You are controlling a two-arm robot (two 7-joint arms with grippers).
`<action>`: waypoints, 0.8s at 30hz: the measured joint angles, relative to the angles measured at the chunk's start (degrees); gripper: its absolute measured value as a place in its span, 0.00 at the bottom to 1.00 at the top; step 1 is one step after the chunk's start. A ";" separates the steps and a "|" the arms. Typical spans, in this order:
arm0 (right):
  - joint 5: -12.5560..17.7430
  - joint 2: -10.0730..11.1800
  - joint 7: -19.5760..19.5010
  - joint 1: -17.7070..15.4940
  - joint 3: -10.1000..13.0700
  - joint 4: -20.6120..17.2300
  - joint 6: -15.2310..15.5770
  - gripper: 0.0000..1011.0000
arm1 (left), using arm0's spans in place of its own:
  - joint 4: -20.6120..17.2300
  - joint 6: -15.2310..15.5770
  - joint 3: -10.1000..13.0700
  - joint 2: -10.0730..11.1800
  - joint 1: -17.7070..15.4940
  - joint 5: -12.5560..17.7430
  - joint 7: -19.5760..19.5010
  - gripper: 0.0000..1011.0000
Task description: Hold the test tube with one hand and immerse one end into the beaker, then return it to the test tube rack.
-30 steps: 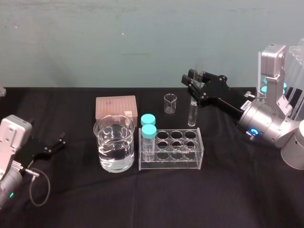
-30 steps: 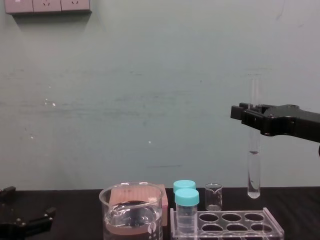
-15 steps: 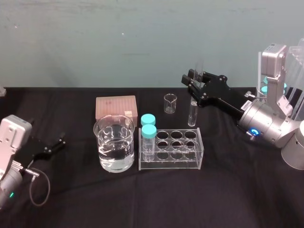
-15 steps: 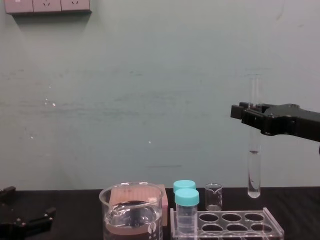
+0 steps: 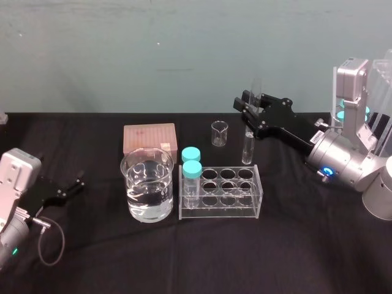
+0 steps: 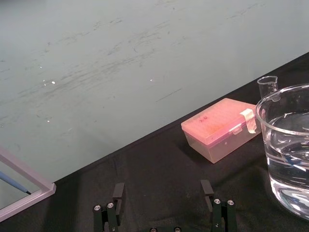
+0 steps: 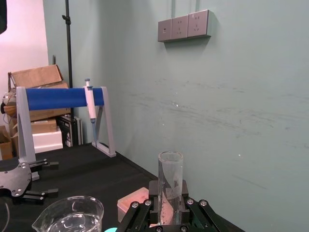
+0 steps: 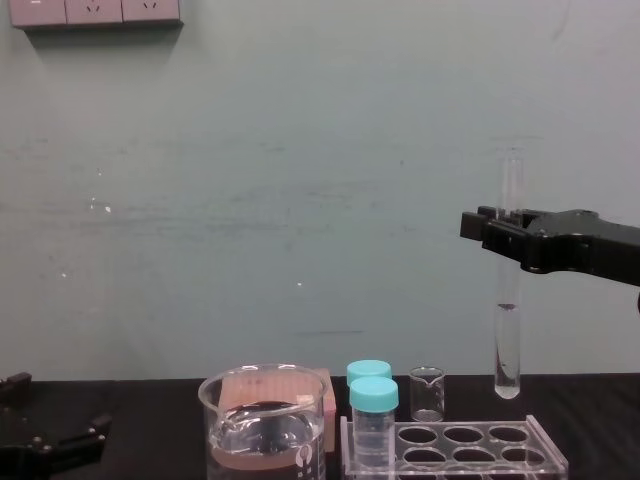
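right gripper (image 8: 500,228) clamps the test tube (image 8: 509,320) upright above the test tube rack (image 5: 220,212), left gripper (image 5: 75,185) parked agape; next likely swing to the beaker (image 5: 147,184) and dip.

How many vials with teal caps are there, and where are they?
2. Both stand at the left end of the test tube rack: the near vial and the far vial right behind it. None seems hidden.

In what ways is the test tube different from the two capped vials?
The test tube is long, thin and uncapped; the vials are short and carry teal caps. The test tube hangs in the air, clamped in the jaws of the right gripper; the vials stand in the rack. Both are clear and upright. The left gripper sits idle, far left.
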 joint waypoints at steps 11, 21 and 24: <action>-0.04 0.02 -0.19 -0.17 -0.02 -0.23 0.07 0.24 | 0.00 0.00 0.00 0.00 0.00 0.00 0.00 0.99; -0.03 -0.09 -0.19 -0.12 -0.02 -0.33 0.06 0.24 | 0.00 0.00 0.00 0.00 0.00 0.00 0.00 0.99; -0.03 -0.16 -0.16 -0.01 -0.11 -0.31 0.07 0.24 | 0.00 0.00 0.00 0.00 0.00 0.00 0.00 0.99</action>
